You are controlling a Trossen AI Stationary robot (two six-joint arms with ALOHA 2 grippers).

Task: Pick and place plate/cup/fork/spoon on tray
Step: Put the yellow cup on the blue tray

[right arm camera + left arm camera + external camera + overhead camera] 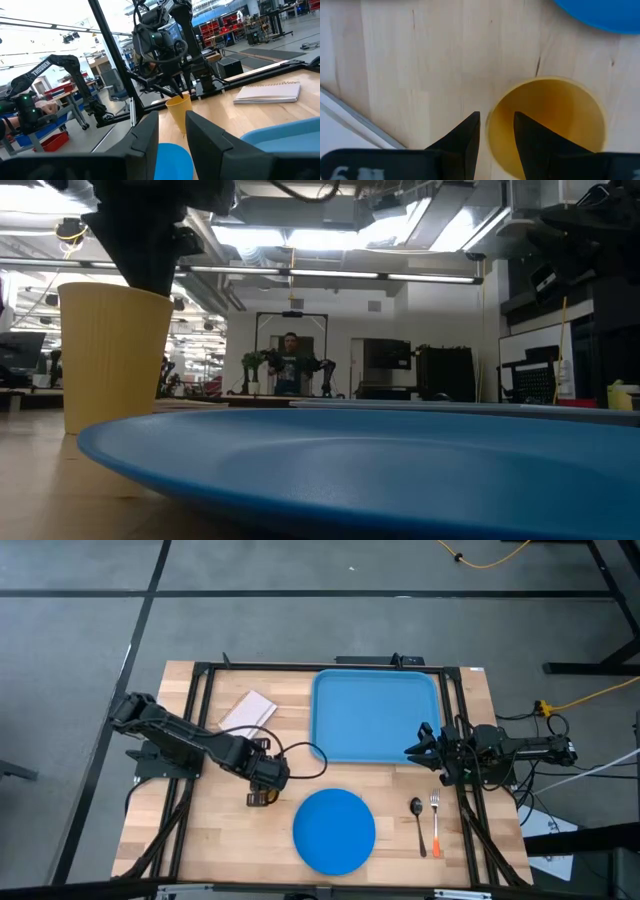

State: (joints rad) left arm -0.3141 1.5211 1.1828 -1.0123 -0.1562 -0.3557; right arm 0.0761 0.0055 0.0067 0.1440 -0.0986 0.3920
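Over the front-left part of the worktop, the left pincer hangs straight above the cup. The left wrist view shows its 2 fingers a little apart and straddling the cup's near wall, 1 finger outside the rim and 1 inside; whether they already press on the wall I cannot tell, so I would call the grip not yet made. The low view shows the cup upright with its base on the wood, not lifted.

Just beside the cup, toward the middle front, the plate lies flat on the bare wood. Farther right, the spoon and the fork lie side by side, close together and roughly parallel, heads toward the tray. The tray sits at the back centre, and nothing rests in it as far as the overhead camera shows. A white notepad lies left of the tray and plays no part.

The right pincer waits at the tray's right edge with its fingers parted, holding nothing.

Judged from this layout, 0 of the 4 items are on the tray. The cup looks to be the item in hand, at the grasping stage. Still left are lifting and placing the cup, then the plate, the fork and the spoon.
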